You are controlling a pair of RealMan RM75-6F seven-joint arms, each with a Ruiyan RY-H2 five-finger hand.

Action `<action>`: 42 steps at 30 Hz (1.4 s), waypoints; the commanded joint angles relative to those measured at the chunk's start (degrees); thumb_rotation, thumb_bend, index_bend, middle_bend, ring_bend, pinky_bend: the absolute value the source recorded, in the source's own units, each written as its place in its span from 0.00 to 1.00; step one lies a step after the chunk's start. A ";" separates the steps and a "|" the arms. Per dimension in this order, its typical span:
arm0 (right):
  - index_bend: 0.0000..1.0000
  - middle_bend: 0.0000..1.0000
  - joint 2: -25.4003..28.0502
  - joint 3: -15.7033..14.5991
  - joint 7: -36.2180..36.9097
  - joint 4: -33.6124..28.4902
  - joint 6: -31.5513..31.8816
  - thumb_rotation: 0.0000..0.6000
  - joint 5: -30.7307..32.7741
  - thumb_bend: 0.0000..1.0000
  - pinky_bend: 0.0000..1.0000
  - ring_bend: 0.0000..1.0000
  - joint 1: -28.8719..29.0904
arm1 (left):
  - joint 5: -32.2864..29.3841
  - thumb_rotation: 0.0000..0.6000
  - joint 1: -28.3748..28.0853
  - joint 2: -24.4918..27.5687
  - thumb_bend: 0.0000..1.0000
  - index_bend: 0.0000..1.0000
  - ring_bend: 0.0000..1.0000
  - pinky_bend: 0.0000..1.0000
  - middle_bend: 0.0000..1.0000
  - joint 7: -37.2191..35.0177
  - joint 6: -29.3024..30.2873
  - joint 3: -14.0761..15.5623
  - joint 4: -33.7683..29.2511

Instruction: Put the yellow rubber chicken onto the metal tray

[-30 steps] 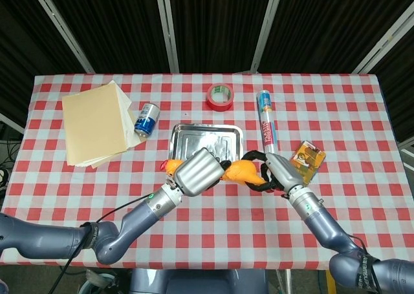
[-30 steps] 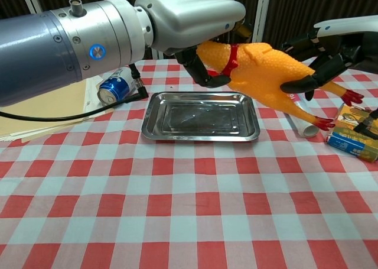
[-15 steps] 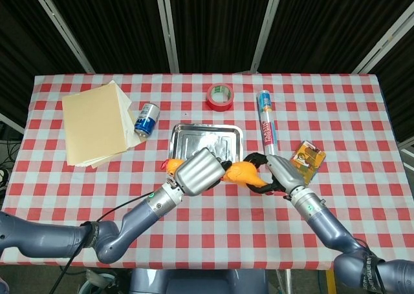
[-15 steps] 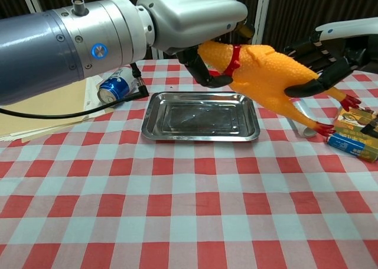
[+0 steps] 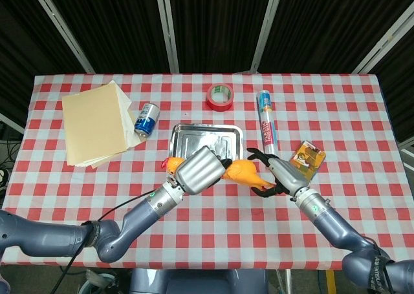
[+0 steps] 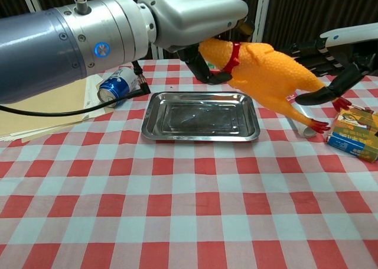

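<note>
The left arm runs from the lower left of the head view up to centre, its hand (image 5: 199, 170) closed, dark fingers (image 6: 204, 74) curled in. The right arm comes from the lower right; its hand (image 5: 272, 176) has fingers spread apart.

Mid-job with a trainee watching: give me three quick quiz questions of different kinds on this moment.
1. True or false: the yellow rubber chicken lies on the metal tray.
2. Which hand grips the chicken's neck end? A) left hand B) right hand
3. Fill in: the blue can lies between the tray and the ____.

Key: 1 false, it is held above the table; 2 A; 3 manila folders.
</note>
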 commanded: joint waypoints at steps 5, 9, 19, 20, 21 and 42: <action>0.17 0.18 0.50 0.35 1.13 -0.40 -0.21 1.00 -0.53 0.35 0.08 0.19 -0.19 | -0.05 1.00 -0.47 -0.68 0.75 0.75 0.77 0.82 0.82 0.71 0.17 0.26 0.38; 0.22 0.22 0.29 0.31 0.99 -0.29 -0.35 1.00 -0.07 0.35 0.08 0.23 0.03 | -0.14 1.00 -0.72 -1.26 0.75 0.75 0.77 0.82 0.82 0.76 0.34 0.20 0.50; 0.85 0.70 -2.27 0.44 -1.61 0.59 2.96 1.00 2.98 0.37 0.55 0.81 0.37 | -0.19 1.00 -1.10 -2.26 0.75 0.75 0.77 0.82 0.82 0.80 1.03 0.05 0.70; 0.90 0.72 -2.60 0.44 -2.08 0.78 3.56 1.00 3.33 0.39 0.58 0.84 0.35 | -0.31 1.00 -1.09 -2.29 0.75 0.75 0.77 0.82 0.82 0.68 1.00 0.08 0.69; 0.93 0.74 -2.81 0.45 -2.43 0.92 4.01 1.00 3.53 0.41 0.60 0.86 0.33 | -0.35 1.00 -1.08 -2.30 0.75 0.75 0.77 0.82 0.82 0.65 0.99 0.12 0.71; 0.30 0.45 -1.39 -0.21 -3.31 0.79 2.36 1.00 3.02 0.53 0.23 0.38 0.01 | -0.33 1.00 -0.96 -2.09 0.75 0.75 0.77 0.82 0.82 0.20 1.75 0.37 1.50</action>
